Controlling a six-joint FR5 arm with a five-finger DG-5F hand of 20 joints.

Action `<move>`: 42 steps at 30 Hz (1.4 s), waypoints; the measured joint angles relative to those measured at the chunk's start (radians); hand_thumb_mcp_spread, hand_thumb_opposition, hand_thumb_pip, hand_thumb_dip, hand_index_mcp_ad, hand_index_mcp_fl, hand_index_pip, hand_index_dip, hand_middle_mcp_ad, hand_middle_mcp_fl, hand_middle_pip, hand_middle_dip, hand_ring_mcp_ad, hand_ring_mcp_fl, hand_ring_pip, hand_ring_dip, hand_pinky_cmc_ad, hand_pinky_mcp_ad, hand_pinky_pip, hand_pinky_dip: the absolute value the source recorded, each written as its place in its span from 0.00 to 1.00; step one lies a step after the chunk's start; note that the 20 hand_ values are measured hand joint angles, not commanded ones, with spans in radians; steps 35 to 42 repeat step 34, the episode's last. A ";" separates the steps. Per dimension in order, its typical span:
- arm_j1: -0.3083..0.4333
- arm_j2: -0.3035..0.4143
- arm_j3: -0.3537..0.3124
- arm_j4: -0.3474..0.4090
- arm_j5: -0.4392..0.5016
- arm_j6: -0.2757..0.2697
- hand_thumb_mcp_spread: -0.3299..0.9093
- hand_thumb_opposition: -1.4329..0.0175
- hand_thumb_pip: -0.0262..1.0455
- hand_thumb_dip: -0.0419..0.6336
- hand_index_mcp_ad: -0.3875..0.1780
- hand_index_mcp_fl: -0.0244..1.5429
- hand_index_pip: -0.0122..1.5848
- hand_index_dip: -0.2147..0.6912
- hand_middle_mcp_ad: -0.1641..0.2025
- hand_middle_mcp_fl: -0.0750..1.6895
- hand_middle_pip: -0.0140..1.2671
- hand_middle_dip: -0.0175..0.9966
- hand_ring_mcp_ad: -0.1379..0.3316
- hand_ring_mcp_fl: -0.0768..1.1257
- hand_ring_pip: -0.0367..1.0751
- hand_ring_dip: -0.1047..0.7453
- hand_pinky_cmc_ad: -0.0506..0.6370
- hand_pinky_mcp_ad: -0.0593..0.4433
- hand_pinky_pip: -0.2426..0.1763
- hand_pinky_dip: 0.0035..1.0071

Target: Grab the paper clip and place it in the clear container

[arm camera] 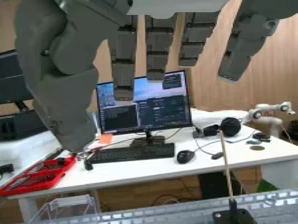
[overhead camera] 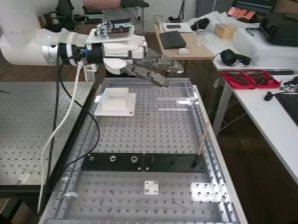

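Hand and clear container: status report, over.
Hand open, raised near the bench's far end. Clear container on the bench. Thin stick juts up, clear of the hand.

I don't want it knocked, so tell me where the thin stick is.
In the high view, the thin stick rises from the black strip's right end, beside the right rail.

Plate point(overhead camera: 123, 111) on bench point(overhead camera: 133, 140), block point(overhead camera: 117, 94) on plate, rod point(overhead camera: 201, 142) on strip point(overhead camera: 173, 162), keyboard point(arm camera: 133, 153) before monitor point(arm camera: 159, 107)

A robotics lab: a perforated metal worktop point(overhead camera: 159, 135) fills the high view's lower middle, a white robot arm point(overhead camera: 26, 42) upper left; the wrist view's centre has a computer monitor point(arm camera: 156, 102).
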 joint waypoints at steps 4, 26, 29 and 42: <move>-0.002 -0.001 -0.003 0.006 0.000 0.007 0.59 0.43 0.46 0.48 0.46 0.35 0.11 0.48 0.47 0.16 0.10 0.22 0.48 0.09 0.13 0.26 0.58 0.71 0.55 0.35; -0.009 0.006 -0.023 0.021 0.000 0.012 0.59 0.43 0.46 0.48 0.46 0.35 0.10 0.48 0.47 0.16 0.10 0.22 0.48 0.09 0.13 0.26 0.58 0.71 0.55 0.35; -0.009 0.008 -0.024 0.021 0.000 0.012 0.59 0.43 0.46 0.48 0.46 0.35 0.10 0.48 0.47 0.16 0.10 0.22 0.48 0.09 0.13 0.27 0.58 0.71 0.55 0.35; -0.008 0.011 -0.025 0.020 0.002 0.014 0.59 0.43 0.46 0.48 0.47 0.36 0.10 0.48 0.47 0.16 0.10 0.22 0.48 0.09 0.13 0.26 0.58 0.71 0.55 0.35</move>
